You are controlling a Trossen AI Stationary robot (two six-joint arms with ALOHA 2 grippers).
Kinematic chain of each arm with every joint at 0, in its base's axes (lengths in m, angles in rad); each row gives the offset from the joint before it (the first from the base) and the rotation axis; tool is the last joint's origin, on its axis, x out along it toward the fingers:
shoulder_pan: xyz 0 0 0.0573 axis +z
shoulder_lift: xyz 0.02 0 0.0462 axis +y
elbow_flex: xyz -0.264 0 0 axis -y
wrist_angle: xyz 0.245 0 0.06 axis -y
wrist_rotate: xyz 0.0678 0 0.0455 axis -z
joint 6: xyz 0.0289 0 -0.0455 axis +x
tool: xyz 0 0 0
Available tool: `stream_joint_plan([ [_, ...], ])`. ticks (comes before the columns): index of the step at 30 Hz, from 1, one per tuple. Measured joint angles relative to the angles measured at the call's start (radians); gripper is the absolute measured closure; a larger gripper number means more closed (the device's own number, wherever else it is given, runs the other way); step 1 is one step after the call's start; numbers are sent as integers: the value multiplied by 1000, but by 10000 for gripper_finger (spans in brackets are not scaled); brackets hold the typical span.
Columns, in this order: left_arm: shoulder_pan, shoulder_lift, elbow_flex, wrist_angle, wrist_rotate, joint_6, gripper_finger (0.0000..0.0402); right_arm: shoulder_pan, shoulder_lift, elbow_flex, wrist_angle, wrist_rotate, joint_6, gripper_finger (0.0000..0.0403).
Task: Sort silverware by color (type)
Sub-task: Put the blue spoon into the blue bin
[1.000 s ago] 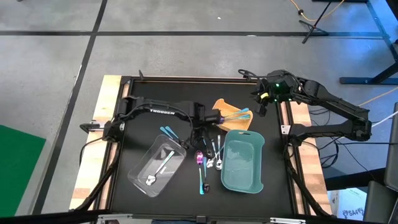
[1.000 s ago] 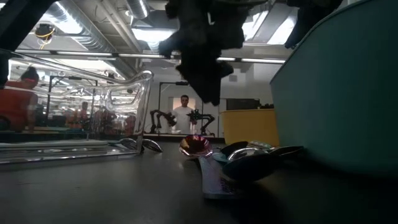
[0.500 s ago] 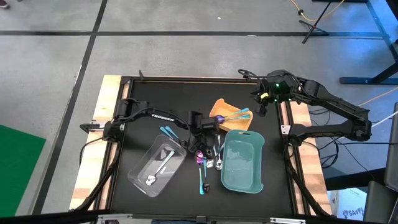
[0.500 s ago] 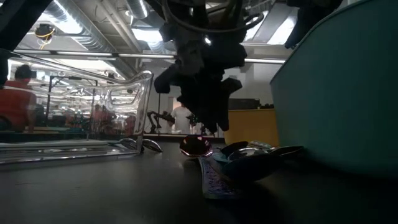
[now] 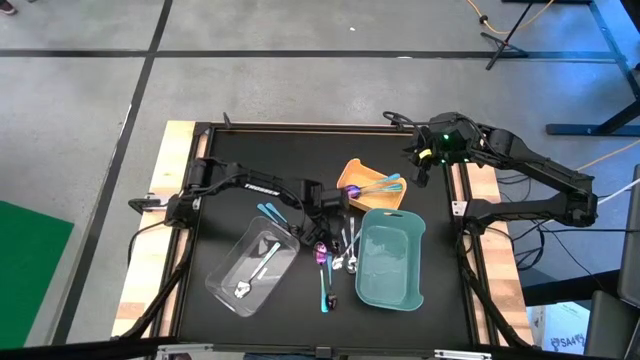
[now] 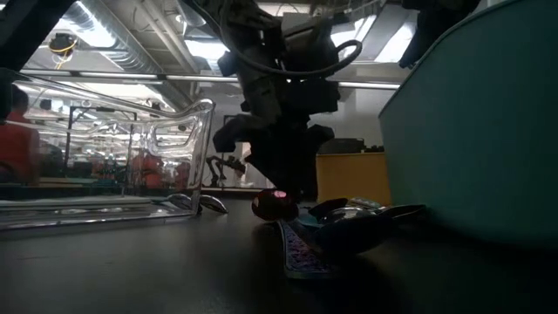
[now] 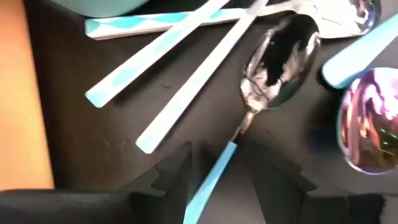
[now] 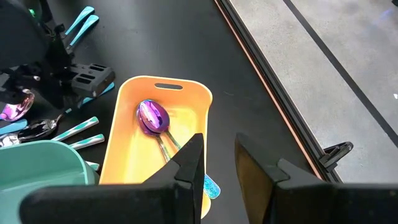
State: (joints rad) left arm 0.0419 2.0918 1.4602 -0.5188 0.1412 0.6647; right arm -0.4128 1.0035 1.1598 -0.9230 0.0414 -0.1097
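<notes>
The loose silverware lies heaped on the black table between the clear tray and the teal tray. It includes a dark-headed spoon with a teal handle and an iridescent purple spoon. My left gripper is down over this heap, open. In the left wrist view its fingers stand on either side of the teal handle, apart from it. My right gripper hangs open high over the table's far right, above the yellow tray, with nothing between its fingers.
The clear tray at the near left holds a single spoon. The yellow tray holds a purple spoon and teal-handled pieces. The teal tray stands at the near right. Two teal-handled utensils lie loose left of my left gripper.
My left gripper has come down onto the heap of silverware, from well above it to just over the table, its fingers still apart. The silverware lies as before.
</notes>
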Motion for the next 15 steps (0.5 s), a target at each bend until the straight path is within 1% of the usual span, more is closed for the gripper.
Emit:
stream_joint_plan([
  [13, 29, 0, -2, -3, 16, -8, 251, 0, 0, 0, 0, 0, 0, 324],
  [15, 30, 1, -2, -3, 35, -8, 250, 0, 0, 0, 0, 0, 0, 324],
])
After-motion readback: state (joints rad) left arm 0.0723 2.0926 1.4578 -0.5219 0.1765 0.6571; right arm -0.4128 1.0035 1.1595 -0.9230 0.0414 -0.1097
